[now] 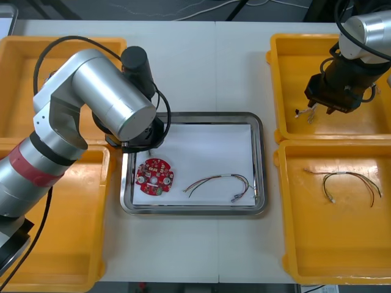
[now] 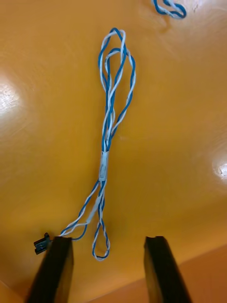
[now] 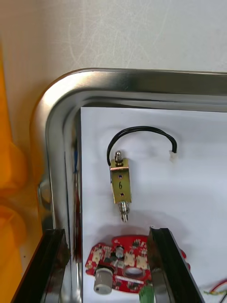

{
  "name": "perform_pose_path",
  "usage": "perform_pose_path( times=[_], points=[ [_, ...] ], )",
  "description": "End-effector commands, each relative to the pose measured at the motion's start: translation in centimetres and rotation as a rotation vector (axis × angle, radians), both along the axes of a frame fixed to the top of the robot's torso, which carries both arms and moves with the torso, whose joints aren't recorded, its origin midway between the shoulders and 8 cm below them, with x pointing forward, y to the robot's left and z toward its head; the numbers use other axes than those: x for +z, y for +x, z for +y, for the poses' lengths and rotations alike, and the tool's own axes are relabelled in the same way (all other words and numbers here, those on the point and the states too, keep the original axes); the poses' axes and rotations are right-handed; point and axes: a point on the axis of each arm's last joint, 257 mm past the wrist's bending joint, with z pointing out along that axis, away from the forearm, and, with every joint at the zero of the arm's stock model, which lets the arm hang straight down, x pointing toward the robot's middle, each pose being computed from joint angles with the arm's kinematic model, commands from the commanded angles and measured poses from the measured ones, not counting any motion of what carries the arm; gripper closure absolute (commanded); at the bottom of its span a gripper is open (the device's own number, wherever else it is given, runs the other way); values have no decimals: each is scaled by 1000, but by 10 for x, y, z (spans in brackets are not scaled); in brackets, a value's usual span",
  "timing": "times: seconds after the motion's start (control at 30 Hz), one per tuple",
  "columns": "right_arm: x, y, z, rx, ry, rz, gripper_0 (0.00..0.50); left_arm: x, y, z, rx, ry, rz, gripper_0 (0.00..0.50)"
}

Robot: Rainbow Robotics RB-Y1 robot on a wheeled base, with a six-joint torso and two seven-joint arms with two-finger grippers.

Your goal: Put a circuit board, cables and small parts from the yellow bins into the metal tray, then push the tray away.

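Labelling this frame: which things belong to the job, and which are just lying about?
Job: metal tray; in it circuit board, red and yellow cable, small metal part; blue and white cable; yellow bins.
Lying about: cords beyond the table's far edge.

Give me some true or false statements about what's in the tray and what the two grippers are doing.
1. The red circuit board lies in the metal tray. True.
2. The right gripper is shut on the blue and white cable. False: it is open, above the cable lying in a bin.
3. A small metal part lies on the tray's white lining. True.
4. The left gripper is shut. False: it is open, over the tray's corner.
5. The near right yellow bin holds a circuit board. False: it holds a red and yellow cable.
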Motion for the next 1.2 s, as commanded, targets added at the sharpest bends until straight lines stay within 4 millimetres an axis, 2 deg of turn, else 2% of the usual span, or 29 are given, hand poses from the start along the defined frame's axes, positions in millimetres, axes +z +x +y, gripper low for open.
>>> perform_pose_path(
  times=[0.03, 0.27, 0.6, 0.83, 1.0, 1.2],
  points=[
    [31, 8, -17, 17, -12, -58, 2, 42, 3, -20, -121, -18, -36, 0],
    [47, 18, -15, 10, -14, -76, 0, 70, 3, -16, -109, -57, -43, 0],
    [51, 37, -9, -13, 12, -104, 0, 115, 15, 11, -87, -104, -94, 0],
    [48, 43, 0, -27, 47, -120, 0, 124, 21, 39, -65, -77, -109, 0],
    [40, 46, 10, -31, 59, -119, 0, 127, 28, 62, -76, -39, -105, 0],
    [29, 51, 11, -38, 69, -131, 0, 131, 35, 92, -92, -6, -94, 0]
  ],
)
